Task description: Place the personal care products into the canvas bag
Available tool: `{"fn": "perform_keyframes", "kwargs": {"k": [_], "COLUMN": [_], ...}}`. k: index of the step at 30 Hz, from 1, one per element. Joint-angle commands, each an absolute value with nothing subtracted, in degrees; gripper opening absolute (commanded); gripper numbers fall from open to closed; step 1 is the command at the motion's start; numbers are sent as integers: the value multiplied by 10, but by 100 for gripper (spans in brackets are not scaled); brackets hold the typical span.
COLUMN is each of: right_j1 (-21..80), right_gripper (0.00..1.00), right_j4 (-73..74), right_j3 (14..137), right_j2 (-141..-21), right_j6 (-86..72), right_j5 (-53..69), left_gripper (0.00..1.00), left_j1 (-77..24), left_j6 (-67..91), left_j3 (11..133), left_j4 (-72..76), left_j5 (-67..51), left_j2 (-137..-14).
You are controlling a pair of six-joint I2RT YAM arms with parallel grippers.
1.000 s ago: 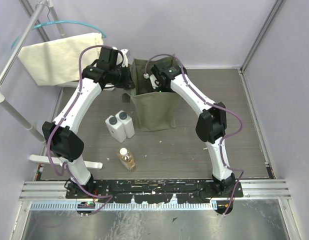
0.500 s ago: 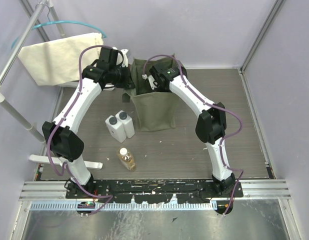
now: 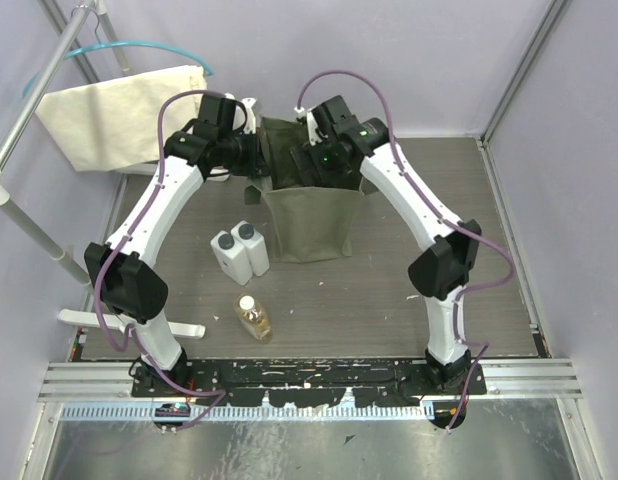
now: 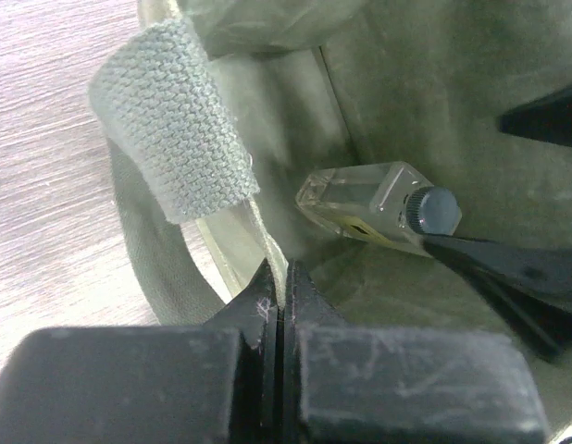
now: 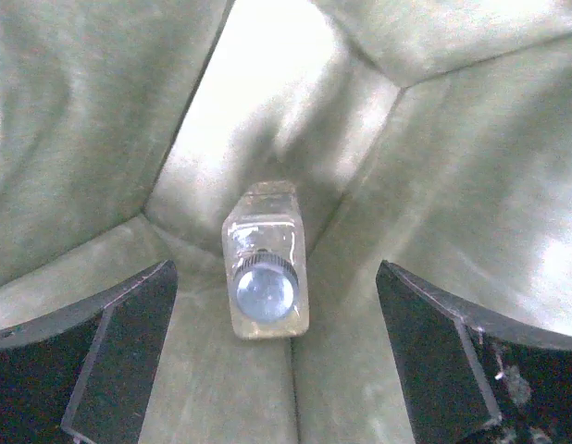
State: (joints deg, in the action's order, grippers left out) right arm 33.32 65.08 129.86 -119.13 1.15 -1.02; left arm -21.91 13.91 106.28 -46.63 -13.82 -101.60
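Moved: the right pincer (image 5: 277, 361) has opened wide since a second ago, and its arm's elbow has swung out to the right.
Right pincer: inside the bag (image 3: 309, 225), pointing down, fingers far apart and holding nothing.
Dark-capped bottle (image 5: 265, 259): on the bag's floor below the right pincer, between its two fingers and touching neither, with its cap toward the pincer.
Left pincer (image 4: 279, 296): closed tight on the bag's rim, with the fabric pinched between its fingers. A handle (image 4: 170, 129) loops just beyond the tips.
Bag: on the table (image 3: 389, 290) with its mouth open, under both pincers.
White bottles (image 3: 240, 250): two, touching side by side on the table, on the base side of the left pincer, just beside the bag.
White-capped bottle (image 3: 253, 318): on the table, farther toward the bases, well apart from both pincers.
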Motion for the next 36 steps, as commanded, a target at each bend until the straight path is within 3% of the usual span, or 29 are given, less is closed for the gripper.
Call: {"fn": "perform_keyframes", "kwargs": {"k": [1, 10, 19, 26, 36], "right_j1": [334, 394, 561, 672, 735], "right_gripper": [95, 95, 94, 95, 100], "right_j4": [540, 496, 472, 456, 524], "right_j3": [1248, 1166, 994, 936, 976], "right_j2": [-1052, -910, -846, -866, -955], "right_j6": [-25, -18, -66, -113, -143], "right_j5": [-39, -80, -107, -146, -73], "left_gripper": [0, 0, 0, 0, 0], "left_j1": [-219, -219, -218, -218, -218], "left_j6": [131, 142, 133, 124, 126], "left_j3": [1052, 1044, 1042, 1061, 1088], "left_j4": [-456, -451, -462, -482, -493], "left_j5": [-139, -136, -132, -138, -142], "left_j2": [-1000, -999, -1003, -1018, -1034]}}
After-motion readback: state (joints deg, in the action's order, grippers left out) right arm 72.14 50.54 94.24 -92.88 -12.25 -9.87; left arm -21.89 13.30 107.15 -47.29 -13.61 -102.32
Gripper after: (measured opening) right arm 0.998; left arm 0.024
